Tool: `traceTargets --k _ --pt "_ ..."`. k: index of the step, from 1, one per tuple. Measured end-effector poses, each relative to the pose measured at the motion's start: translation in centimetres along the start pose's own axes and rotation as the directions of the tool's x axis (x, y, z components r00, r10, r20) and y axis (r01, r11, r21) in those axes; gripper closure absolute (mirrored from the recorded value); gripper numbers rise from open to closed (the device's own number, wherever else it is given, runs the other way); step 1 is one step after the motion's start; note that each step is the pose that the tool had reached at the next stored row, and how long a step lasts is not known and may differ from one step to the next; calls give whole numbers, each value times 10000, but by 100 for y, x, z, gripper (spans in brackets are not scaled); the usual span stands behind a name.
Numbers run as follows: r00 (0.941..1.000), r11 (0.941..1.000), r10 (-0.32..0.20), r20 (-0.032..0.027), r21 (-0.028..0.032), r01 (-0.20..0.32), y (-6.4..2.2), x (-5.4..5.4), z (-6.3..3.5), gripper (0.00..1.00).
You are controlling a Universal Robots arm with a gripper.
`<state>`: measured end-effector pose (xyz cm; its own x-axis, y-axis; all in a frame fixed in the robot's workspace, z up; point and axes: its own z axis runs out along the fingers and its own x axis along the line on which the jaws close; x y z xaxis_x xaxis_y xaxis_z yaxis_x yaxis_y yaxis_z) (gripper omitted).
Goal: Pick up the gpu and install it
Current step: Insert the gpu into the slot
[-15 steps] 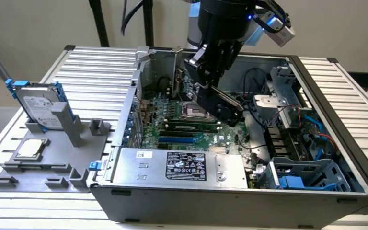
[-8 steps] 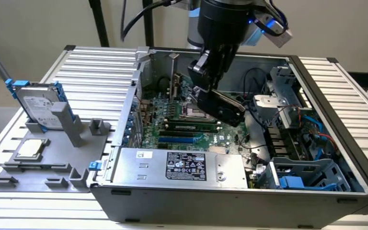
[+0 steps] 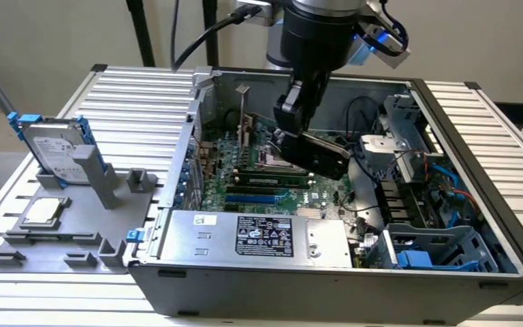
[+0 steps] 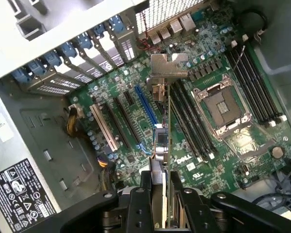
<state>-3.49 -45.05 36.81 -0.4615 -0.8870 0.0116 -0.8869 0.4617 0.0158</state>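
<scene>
Inside the open computer case (image 3: 334, 286), above the middle of the motherboard (image 4: 131, 160), your gripper (image 4: 161, 204) was clenched on the gpu (image 4: 161, 141), which hung edge-down and seemingly clear of the board. The blue slot (image 4: 146, 109) ran just beside the card's line. This step needed you to square the card over its slot, with the bracket (image 4: 168, 65) toward the rear wall, and press evenly.

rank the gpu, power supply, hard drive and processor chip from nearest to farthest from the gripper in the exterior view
1. gpu, held in the gripper.
2. power supply, in front of it, nearer the camera.
3. hard drive, upright on the grey stand, exterior view's left.
4. processor chip, flat on that stand, in front of the drive.
</scene>
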Motion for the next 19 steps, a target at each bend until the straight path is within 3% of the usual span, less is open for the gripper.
traceTargets --k 8,14,16,19 --pt "9923 9923 -1239 10 52 1239 11 6 112 74" --pt "9917 9914 -1283 90 263 1280 202 99 209 74" --pt "9888 9884 -1492 95 290 1489 207 102 239 74" --pt "9791 9788 -2031 88 304 2027 206 101 279 74"
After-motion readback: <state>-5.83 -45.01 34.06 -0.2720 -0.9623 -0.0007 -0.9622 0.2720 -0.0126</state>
